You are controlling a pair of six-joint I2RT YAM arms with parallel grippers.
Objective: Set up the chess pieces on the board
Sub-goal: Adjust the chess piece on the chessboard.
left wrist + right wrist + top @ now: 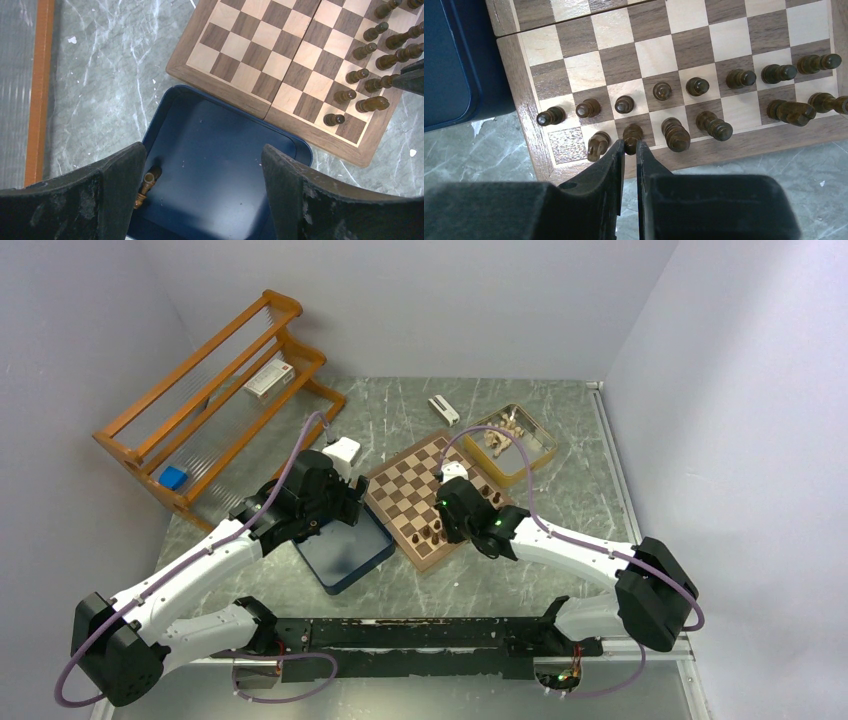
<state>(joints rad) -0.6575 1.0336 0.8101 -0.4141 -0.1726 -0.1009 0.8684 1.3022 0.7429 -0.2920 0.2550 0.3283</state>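
Our right jaws [628, 149] pinch a dark chess piece [632, 133], seating it. Our left jaws [202, 152], apart, should next grab the lying piece [145, 188] beneath them in the blue box [230, 200].

Worktop [100, 75]: grey-green marbled stone-look surface, smooth, faint sheen, pale chips in places. Square wooden chessboard [260, 30]: light tan and dark brown veneer checks with visible grain, satin finish, medium brown wood border. Small dark brown turned-wood chess pieces [674, 134]: varnished, with soft highlights. Dark blue square box [225, 165]: smooth, matt, plastic-looking, dust-flecked. Black fingers [117, 190] of the left hand [202, 152]: matt, rough, scuffed grey. Orange-brown wooden rack [283, 305]: lacquered rails. Gold rectangular tin [532, 448]: shiny metal.
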